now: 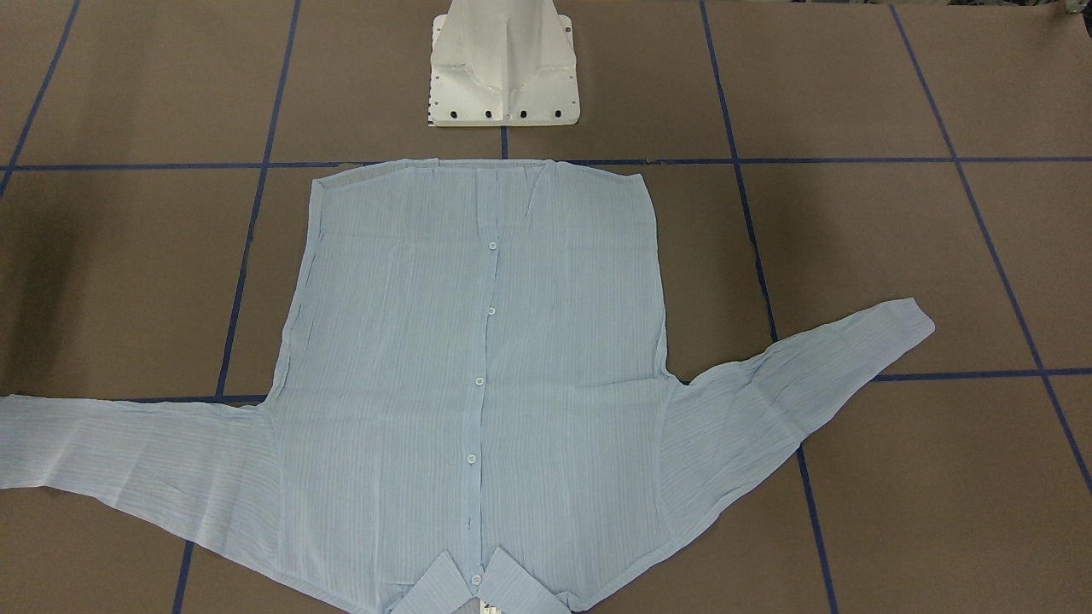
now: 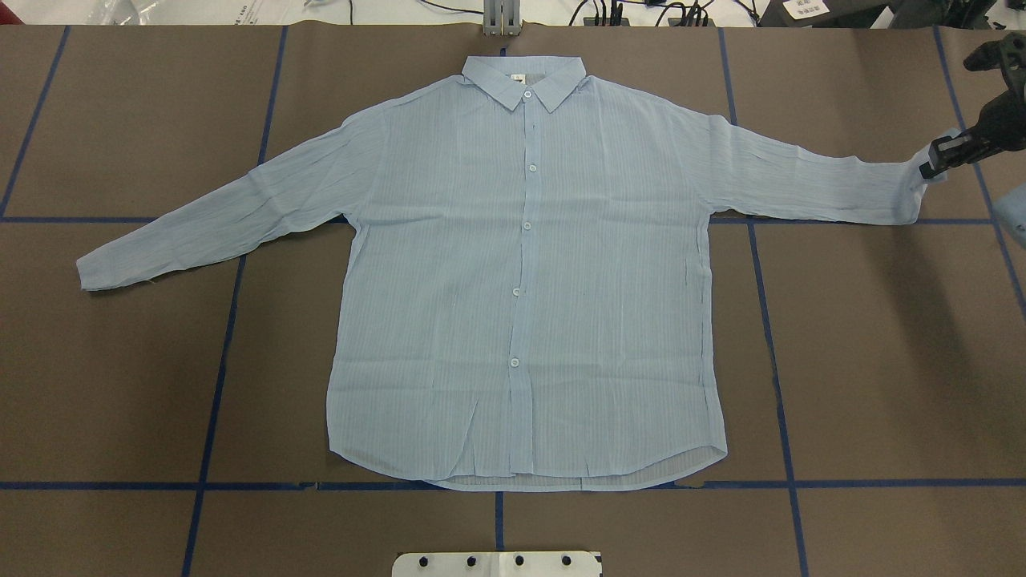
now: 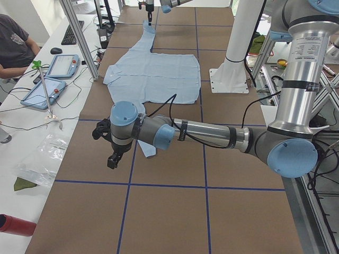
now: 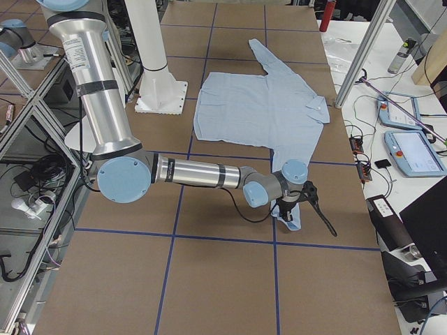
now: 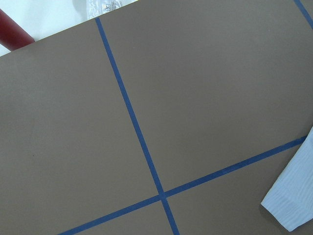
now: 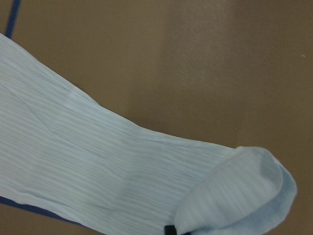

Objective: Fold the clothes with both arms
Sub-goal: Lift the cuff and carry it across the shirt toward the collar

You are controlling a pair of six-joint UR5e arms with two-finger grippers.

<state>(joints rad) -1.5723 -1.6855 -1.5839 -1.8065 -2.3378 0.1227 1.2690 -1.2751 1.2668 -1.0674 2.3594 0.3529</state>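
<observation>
**Workpiece position.** The shirt lies flat on the brown table, front side up and buttoned. Its collar is at the edge far from the robot, and its hem is next to the white pedestal base. Both sleeves are spread outward from the body. Blue tape lines divide the table into a grid, and the shirt body covers one of the crossings.

**Right arm.** Locate the right gripper at the outer end of the sleeve on the robot's right. Its fingers are clamped together on the right cuff. In the right wrist view the cuff is curled over and raised off the table, while the rest of the sleeve lies flat.

**Left arm.** Locate the left gripper in the left side view only. It hangs above the table, pointing down, near the end of the other sleeve. You cannot tell from this view whether its fingers are apart or together. The left wrist view shows the left cuff lying flat on the table.
</observation>
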